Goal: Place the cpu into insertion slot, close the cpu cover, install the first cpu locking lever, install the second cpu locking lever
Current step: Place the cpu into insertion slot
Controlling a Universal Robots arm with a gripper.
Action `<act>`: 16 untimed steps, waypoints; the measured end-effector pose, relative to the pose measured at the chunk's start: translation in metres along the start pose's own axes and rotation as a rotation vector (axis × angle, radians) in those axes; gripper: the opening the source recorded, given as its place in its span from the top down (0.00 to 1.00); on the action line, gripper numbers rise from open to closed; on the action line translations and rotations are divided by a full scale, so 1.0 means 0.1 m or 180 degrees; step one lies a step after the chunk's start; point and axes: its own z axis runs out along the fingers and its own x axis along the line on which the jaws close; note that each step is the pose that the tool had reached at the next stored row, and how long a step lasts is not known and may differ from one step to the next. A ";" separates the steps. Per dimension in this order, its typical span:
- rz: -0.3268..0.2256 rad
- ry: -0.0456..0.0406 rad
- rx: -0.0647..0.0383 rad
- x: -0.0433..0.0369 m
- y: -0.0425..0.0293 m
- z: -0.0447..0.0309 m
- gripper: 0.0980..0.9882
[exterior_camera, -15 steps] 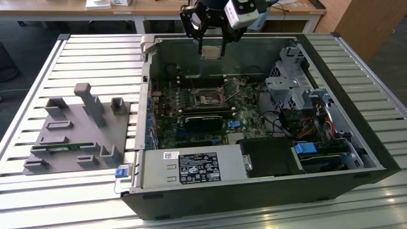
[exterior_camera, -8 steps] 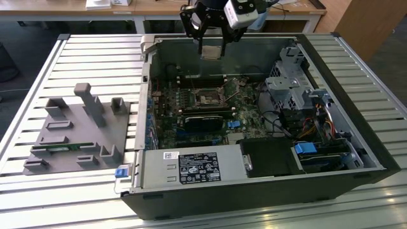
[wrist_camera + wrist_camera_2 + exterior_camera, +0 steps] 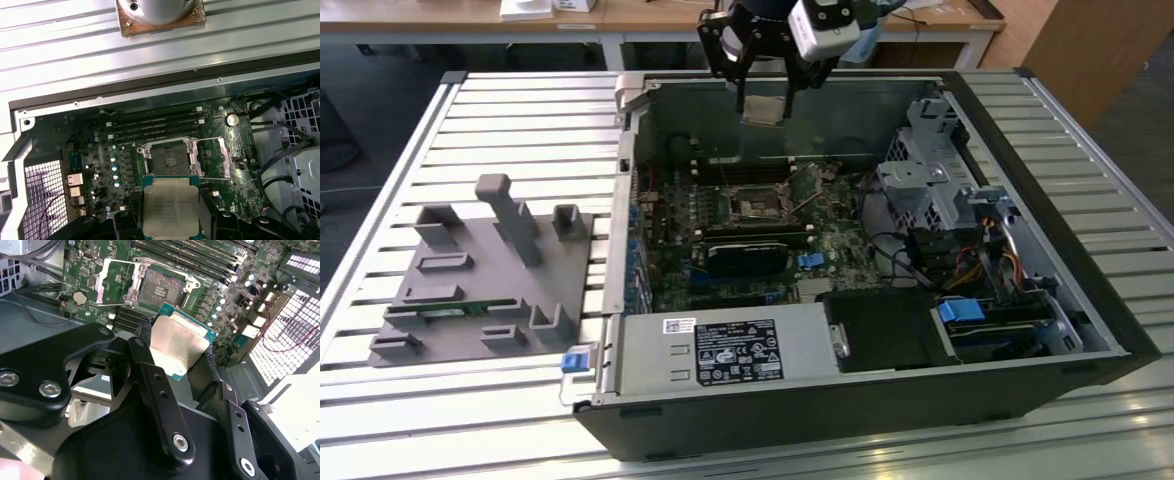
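The biggest thing is the worktop [image 3: 400, 150], made of long silver slats. On it lies one big black computer case [image 3: 1107, 330] with its side off, filling the middle and right of the exterior view. On the exterior view's left sits one grey plastic holder [image 3: 480, 290] with posts and pockets. Inside the case is one green circuit board [image 3: 670, 225]. One end effector [image 3: 765, 97] hangs at the upper middle of the exterior view, over the far wall of the case. Its two fingers [image 3: 150, 375] are clamped on the cpu [image 3: 170, 206], one on each of two opposite edges, with the silver top left bare. So the one cpu is up in the air, well apart from the board, and not yet in its place. The one insertion slot [image 3: 757, 207] sits near the middle of the exterior view, and its dark middle looks bare. The one cpu cover [image 3: 225, 157] is flipped open just beside the slot. Two thin wire levers [image 3: 215, 138] stick out next to it. I think the cpu is light, flat and stiff. Its smooth metal top may be slippery, and its underside is probably easy to hurt. Holding it by the side edges, as here, seems the safe way. It looks level in the first wrist view, which should help it drop in flat.
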 end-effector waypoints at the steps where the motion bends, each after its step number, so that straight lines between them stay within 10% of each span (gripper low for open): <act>1: 0.0012 -0.0001 0.0000 0.000 0.000 0.000 0.50; 16: 0.0297 -0.0026 -0.0006 0.000 0.002 0.003 0.50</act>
